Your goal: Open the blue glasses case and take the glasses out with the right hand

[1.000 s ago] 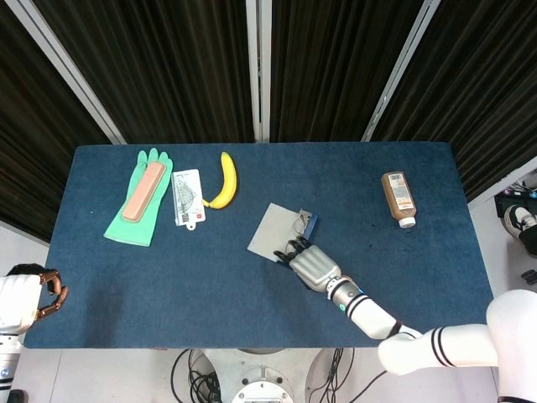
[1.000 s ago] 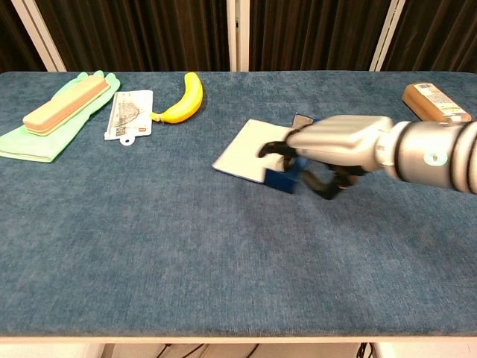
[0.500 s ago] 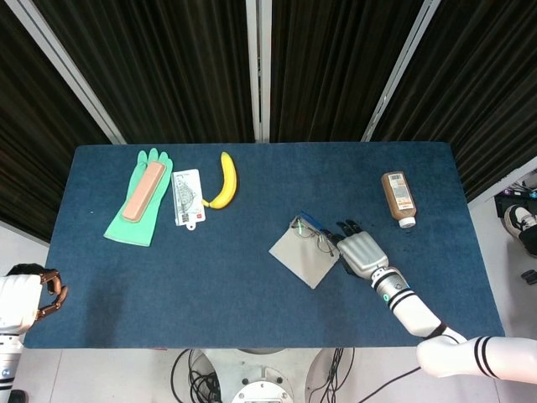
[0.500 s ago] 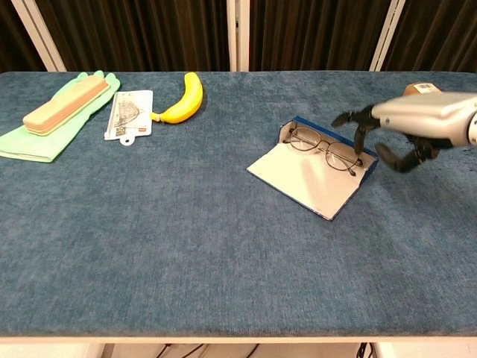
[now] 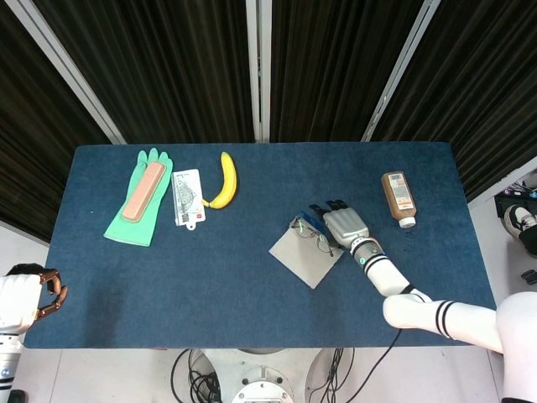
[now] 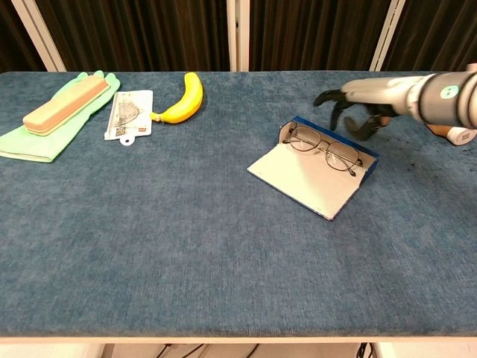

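Observation:
The blue glasses case [image 6: 309, 183] lies open in the middle right of the table, its pale grey flap [image 5: 304, 255] spread flat toward the front. Thin wire-framed glasses [image 6: 322, 149] rest in the blue tray part, also seen as glasses [image 5: 309, 232] from above. My right hand [image 6: 356, 107] hovers just behind and to the right of the case with fingers spread and slightly bent, holding nothing; from above the right hand [image 5: 341, 224] sits close beside the glasses. My left hand [image 5: 46, 291] hangs off the table's front left corner, empty.
A yellow banana [image 6: 184, 98], a printed card [image 6: 130, 113] and a green glove [image 6: 45, 130] with a tan block [image 6: 64, 104] on it lie at the back left. A brown bottle [image 5: 398, 198] lies at the back right.
A second ago the right hand was on the case; the case was turned and shifted right. Since then the hand has moved from its right side to just behind it.

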`<state>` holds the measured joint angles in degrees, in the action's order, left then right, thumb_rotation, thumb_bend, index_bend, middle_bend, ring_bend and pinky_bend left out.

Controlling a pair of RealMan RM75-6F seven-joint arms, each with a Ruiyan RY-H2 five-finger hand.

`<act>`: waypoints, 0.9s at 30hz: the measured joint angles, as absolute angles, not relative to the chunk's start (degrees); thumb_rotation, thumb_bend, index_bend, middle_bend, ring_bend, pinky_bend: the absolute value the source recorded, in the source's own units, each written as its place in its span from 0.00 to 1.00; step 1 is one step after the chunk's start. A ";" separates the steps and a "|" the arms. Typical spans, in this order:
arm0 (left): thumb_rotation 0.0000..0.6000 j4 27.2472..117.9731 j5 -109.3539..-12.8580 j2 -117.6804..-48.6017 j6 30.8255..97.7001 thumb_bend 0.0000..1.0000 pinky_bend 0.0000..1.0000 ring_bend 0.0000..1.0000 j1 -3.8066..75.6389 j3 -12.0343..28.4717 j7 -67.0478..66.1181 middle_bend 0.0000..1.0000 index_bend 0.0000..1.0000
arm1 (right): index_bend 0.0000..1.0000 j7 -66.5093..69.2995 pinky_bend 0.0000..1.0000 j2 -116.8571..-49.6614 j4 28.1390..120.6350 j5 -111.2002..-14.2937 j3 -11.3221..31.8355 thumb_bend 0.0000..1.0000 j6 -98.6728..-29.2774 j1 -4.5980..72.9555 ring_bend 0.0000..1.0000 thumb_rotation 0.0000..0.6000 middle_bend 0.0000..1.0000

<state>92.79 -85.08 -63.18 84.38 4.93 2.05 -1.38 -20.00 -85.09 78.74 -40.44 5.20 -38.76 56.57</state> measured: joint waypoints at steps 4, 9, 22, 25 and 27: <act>1.00 92.75 -85.15 -63.11 84.33 0.37 0.36 0.43 4.95 2.03 -1.03 0.67 0.66 | 0.00 -20.47 0.00 -87.00 78.95 -40.34 6.24 0.76 -37.42 58.42 0.00 1.00 0.25; 1.00 92.73 -85.24 -63.01 84.30 0.37 0.36 0.43 4.95 1.99 -0.71 0.67 0.66 | 0.00 -20.53 0.00 -87.84 81.96 -42.59 7.05 0.76 -37.58 59.61 0.00 1.00 0.26; 1.00 92.78 -85.36 -62.84 84.15 0.37 0.36 0.43 5.01 1.89 -0.43 0.67 0.66 | 0.11 -22.15 0.00 -87.20 85.63 -47.87 6.40 0.25 -42.82 59.76 0.00 1.00 0.29; 1.00 92.82 -85.31 -62.86 84.15 0.37 0.36 0.43 5.01 1.91 -0.59 0.67 0.66 | 0.20 -24.02 0.00 -86.98 84.64 -47.81 5.99 0.26 -43.72 59.73 0.00 1.00 0.28; 1.00 92.87 -85.27 -62.88 84.18 0.37 0.36 0.43 5.00 1.93 -0.72 0.67 0.66 | 0.25 -25.47 0.00 -86.97 84.10 -47.08 5.67 0.31 -43.80 59.96 0.00 1.00 0.28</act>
